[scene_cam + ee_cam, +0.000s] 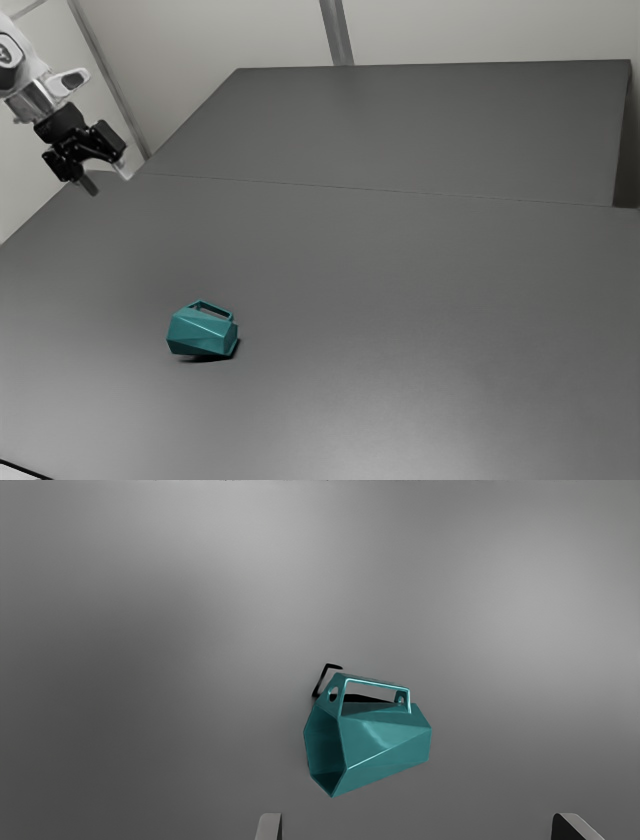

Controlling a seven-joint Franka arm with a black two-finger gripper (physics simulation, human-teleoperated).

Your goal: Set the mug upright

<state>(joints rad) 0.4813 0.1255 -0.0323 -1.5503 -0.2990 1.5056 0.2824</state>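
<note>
Mug [203, 333]: lies on its side in the exterior view's lower left, teal and faceted, well apart from the jaws;
Mouth [325, 752]: opens sideways, shows the hollow inside;
Handle [375, 681]: juts from the mug's flank, points toward the exterior view's upper edge;
Jaws: stand wide apart in the exterior view's upper left, grip nothing;
Arm [32, 98]: reaches in from the exterior view's upper left corner;
Desk [420, 330]: spreads broad and grey under the mug, catches a dark shadow [357, 698] beside the handle.
</note>
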